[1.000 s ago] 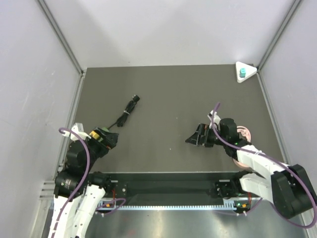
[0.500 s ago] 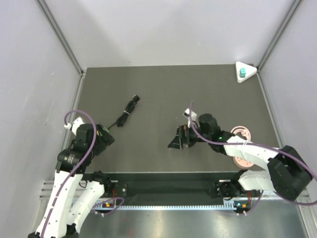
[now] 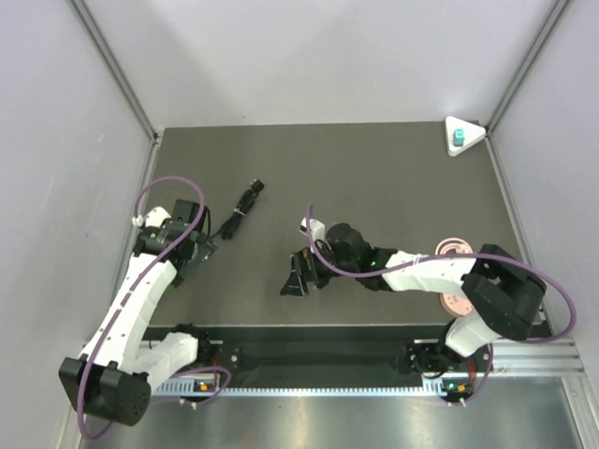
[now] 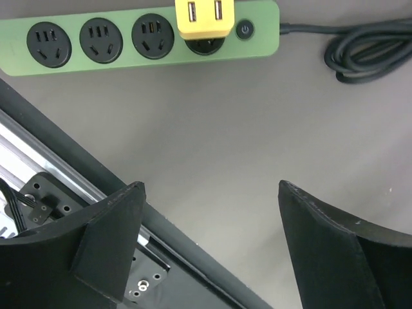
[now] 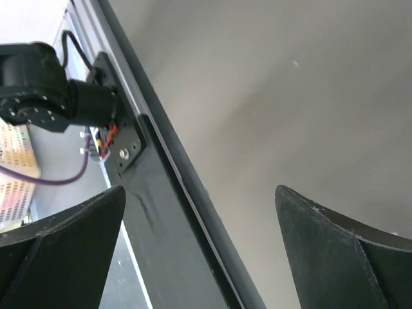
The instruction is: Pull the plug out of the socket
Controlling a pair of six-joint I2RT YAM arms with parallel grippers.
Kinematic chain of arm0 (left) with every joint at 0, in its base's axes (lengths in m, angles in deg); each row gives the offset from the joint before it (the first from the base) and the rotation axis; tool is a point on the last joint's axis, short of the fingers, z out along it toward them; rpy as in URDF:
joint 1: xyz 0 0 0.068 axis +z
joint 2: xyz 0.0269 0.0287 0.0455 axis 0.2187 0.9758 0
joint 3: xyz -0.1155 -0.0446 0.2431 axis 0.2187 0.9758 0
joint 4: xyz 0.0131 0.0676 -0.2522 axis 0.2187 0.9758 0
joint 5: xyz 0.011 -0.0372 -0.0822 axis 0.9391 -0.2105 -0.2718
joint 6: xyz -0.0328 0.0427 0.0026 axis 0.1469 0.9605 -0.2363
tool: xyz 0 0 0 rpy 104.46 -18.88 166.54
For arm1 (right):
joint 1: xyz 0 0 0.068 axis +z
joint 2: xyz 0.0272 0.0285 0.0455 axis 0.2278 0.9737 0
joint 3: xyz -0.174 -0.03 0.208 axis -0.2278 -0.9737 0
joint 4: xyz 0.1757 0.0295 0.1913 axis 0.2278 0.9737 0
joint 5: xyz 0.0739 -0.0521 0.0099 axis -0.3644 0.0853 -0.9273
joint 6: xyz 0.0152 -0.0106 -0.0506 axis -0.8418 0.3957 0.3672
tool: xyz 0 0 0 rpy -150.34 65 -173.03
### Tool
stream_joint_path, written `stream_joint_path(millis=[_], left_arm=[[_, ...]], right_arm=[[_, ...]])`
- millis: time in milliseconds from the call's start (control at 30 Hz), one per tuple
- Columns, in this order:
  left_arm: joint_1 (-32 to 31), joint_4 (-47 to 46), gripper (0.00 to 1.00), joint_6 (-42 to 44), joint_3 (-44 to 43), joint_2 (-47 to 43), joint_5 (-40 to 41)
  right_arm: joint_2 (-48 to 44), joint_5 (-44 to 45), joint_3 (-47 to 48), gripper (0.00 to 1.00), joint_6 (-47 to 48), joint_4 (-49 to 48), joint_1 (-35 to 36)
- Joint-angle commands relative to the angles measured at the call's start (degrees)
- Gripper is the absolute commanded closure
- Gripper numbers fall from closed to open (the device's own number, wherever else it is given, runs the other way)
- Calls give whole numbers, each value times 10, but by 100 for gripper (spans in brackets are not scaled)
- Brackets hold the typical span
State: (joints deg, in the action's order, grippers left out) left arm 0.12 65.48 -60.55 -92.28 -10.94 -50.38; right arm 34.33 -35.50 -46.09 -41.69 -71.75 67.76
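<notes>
The teal plug (image 3: 458, 139) sits in the white triangular socket (image 3: 472, 133) at the upper right corner of the overhead view, well apart from both arms. The left gripper (image 4: 212, 248) hangs released and empty, with a green power strip (image 4: 138, 35) and a yellow adapter (image 4: 205, 18) at the top of its view. The right gripper (image 5: 199, 251) is spread wide too, holding nothing.

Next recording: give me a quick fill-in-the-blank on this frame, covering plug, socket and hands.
The small teal cube plug sits on the flat white triangular plastic socket in the far ____ corner of the dark table.
The left hand and the right hand both stand ____.
In the left wrist view a yellow USB adapter is plugged into a power strip coloured ____.
Missing: right; open; green.
</notes>
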Motion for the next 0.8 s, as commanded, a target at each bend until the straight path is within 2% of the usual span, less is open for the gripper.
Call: stream_joint_path(millis=[0,133,300,367,433,500,600,667,767], left_arm=[[15,-21,16,-16,-31,14,38],[47,-42,21,0,-25,43,54],[138,-53,16,-48,0,45,-16],[185,-59,16,-59,15,32,-28],[214,-94,18,-45,27,21,-66],[252,-140,15,-8,33,27,-106],[319,-132,12,5,29,84,-153],[370,-115,15,2,22,138,-215],[403,-143,32,13,26,187,-329]], right_arm=[[12,16,44,0,-7,-44,18],[13,21,47,0,-5,-45,21],[32,1,73,0,-1,-40,21],[42,0,104,0,13,3,20],[49,7,128,0,35,40,23],[54,23,151,0,44,73,24],[55,35,159,0,44,76,25],[67,47,178,0,49,88,27],[95,67,217,0,70,119,36]])
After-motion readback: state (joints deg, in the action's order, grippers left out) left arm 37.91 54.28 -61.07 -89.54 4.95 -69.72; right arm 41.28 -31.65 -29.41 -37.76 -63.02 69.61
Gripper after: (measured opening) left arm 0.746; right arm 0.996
